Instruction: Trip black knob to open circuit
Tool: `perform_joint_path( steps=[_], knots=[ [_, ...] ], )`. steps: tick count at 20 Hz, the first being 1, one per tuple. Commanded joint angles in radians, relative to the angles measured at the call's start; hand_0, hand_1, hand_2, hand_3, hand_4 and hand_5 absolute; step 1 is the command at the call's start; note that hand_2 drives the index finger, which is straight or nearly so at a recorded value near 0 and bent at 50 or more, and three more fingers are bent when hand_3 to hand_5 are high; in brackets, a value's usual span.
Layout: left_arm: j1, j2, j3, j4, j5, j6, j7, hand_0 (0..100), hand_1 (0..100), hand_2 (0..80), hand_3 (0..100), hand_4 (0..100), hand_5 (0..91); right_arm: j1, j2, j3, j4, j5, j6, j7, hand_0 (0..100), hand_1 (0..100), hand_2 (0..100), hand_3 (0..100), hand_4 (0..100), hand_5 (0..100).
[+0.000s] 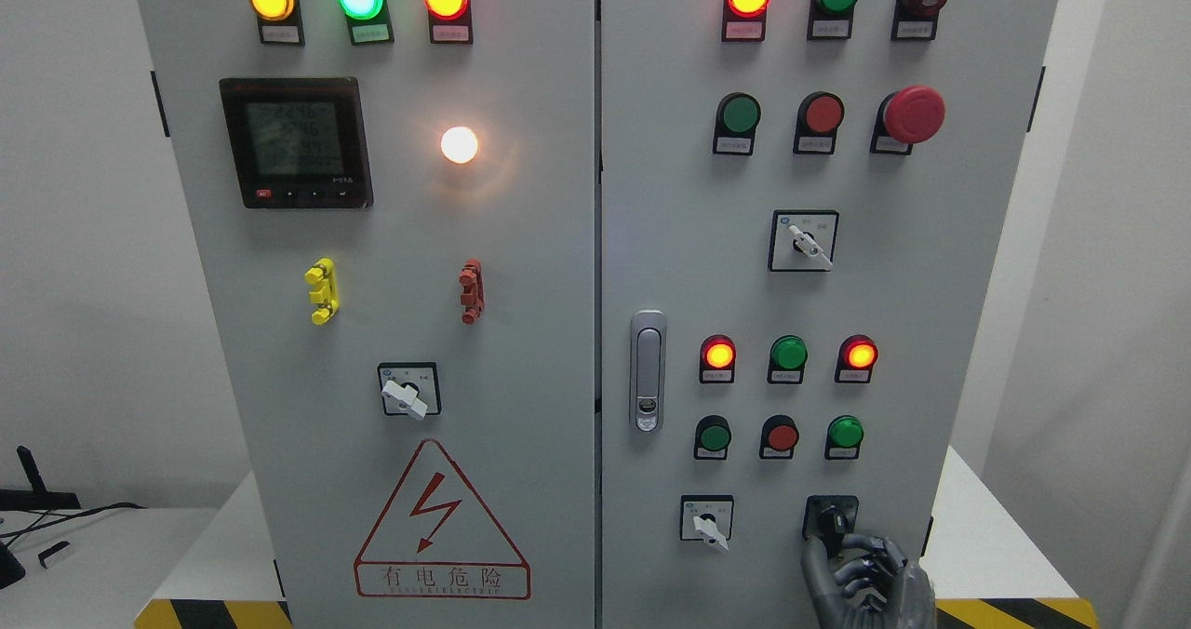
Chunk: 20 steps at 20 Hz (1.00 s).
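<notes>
Grey cabinet (pixel 521 266) on a white stand (pixel 986 536) against white walls, hazard tape along the base, your black knob (pixel 831 517) low on the right door, lever roughly upright, tip hidden, right hand (pixel 861 573) fingers curled, thumb touching it, grip unclear.

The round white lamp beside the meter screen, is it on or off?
On. The white lamp glows brightly and casts a warm halo on the grey cabinet door around it.

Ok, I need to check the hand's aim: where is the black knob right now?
In the head view, the black knob sits low on the cabinet's right door, right of a white selector switch, with the right hand touching it from below.
</notes>
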State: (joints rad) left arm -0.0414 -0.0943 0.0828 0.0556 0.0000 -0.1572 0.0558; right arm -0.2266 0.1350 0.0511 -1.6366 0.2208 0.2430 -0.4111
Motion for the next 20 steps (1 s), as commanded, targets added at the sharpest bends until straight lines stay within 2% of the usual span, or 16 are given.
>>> perform_joint_path(
  steps=[1,16,20],
  knots=[
    [0.000,0.001,0.000,0.000,-0.031,0.001,-0.001,12,39,0.0,0,0,0.0,0.000,0.000,0.006,0.000,-0.003,-0.002,0.001,33,70,53,82,86,97],
    [0.000,0.001,0.000,0.000,-0.031,0.001,-0.001,12,39,0.0,0,0,0.0,0.000,0.000,0.013,0.000,-0.034,-0.002,0.001,32,69,54,83,87,97],
    [0.000,-0.001,0.000,0.001,-0.031,0.001,-0.001,12,39,0.0,0,0,0.0,-0.002,0.000,0.013,0.000,-0.044,-0.002,0.018,32,69,55,83,87,97]
  ],
)
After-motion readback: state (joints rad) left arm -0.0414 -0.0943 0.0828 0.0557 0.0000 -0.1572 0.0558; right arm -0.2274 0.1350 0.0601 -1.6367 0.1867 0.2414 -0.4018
